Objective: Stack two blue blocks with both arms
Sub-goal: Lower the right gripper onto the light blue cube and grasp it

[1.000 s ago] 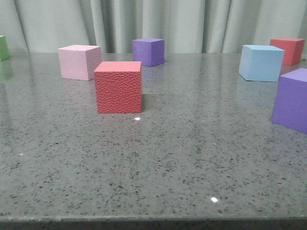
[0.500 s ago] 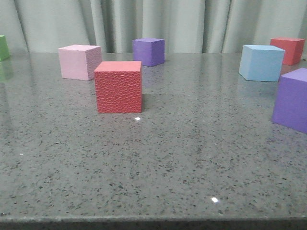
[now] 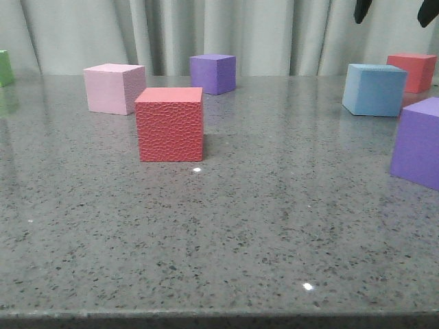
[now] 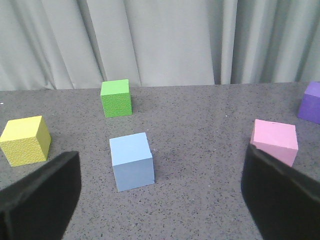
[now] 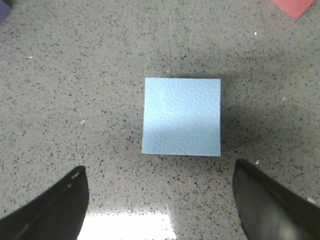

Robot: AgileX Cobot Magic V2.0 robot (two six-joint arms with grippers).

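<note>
Both tips of my right gripper [image 3: 392, 11] show at the top of the front view, spread apart above a blue block [image 3: 374, 89] resting on the grey table [image 3: 240, 233] near a red cube [image 3: 411, 71]. A textured red cube [image 3: 169, 124] sits further left.

On the left wrist view, my left gripper [image 4: 160, 192] is wide open, and a second blue block [image 4: 132, 161] lies ahead between the fingers, with a green cube [image 4: 116, 97] beyond it.

On the right wrist view, my right gripper [image 5: 162, 200] looks straight down on its blue block [image 5: 182, 116], fingers parted and clear of it.
</note>
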